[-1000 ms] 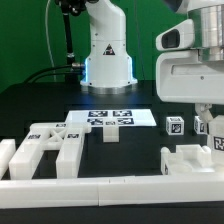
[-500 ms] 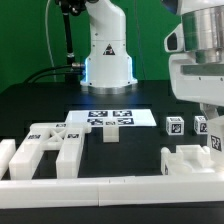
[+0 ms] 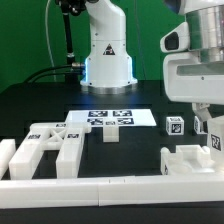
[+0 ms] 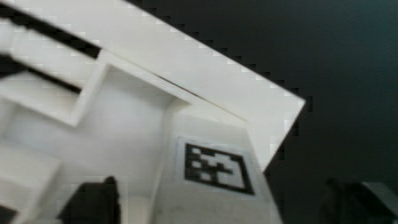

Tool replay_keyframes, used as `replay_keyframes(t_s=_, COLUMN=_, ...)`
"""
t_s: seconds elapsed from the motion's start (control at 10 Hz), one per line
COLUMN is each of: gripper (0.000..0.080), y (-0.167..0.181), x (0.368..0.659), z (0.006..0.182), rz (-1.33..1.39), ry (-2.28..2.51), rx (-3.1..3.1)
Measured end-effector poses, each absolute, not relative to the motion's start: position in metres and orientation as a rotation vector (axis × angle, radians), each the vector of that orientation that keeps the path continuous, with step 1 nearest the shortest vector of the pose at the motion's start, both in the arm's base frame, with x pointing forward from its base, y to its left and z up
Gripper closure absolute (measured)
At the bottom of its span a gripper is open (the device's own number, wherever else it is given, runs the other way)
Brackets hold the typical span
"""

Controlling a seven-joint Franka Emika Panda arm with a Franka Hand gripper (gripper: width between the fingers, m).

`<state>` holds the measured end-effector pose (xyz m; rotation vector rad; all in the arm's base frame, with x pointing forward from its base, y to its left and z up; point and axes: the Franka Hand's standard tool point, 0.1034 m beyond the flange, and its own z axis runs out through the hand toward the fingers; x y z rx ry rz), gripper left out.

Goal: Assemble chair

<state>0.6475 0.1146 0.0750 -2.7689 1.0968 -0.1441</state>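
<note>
Table (image 3: 35, 105) mostly bare; chair parts (image 3: 50, 148) crowd front.

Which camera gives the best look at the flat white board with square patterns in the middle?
The exterior view. There the marker board lies almost whole on the black table, with a small white block at its near edge. The wrist view misses it, showing only a tagged white chair part close up.

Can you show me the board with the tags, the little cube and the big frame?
Marker board (image 3: 110, 118), exterior view, its middle.
Cube (image 3: 175, 125), exterior view, its tagged front face.
Frame (image 3: 72, 150), exterior view, its bar toward the view's right.
</note>
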Motion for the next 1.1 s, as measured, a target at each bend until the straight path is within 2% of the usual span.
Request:
replay_keyframes(t_s=0.5, gripper=0.015, y=0.116, x=0.643, z=0.073, rz=-0.198, ry=0.552, rx=-2.95)
replay_keyframes(t_s=0.6, gripper=0.015, y=0.124, x=0.645, z=0.079, rz=-0.172, ry=0.16, rx=-3.053)
replay_keyframes(t_s=0.7, gripper=0.015, y=0.124, x=0.65, z=0.083, rz=-0.181, ry=0.062, rx=-3.057)
replay_keyframes(t_s=0.8, gripper=0.0201, y=0.123, x=0.65, z=0.081, rz=-0.183, ry=0.094, rx=-3.056)
replay_keyframes(t_s=0.9, gripper=0.0201, y=0.123, x=0.65, z=0.081, rz=-0.182, ry=0.119, rx=-3.054)
replay_keyframes(t_s=1.0, gripper=0.0379, y=0.123, x=0.65, z=0.081, rz=-0.182, ry=0.127, rx=-3.053)
replay_keyframes(t_s=1.1, gripper=0.0379, y=0.122, x=0.65, z=0.081, rz=-0.177, ry=0.225, rx=-3.044)
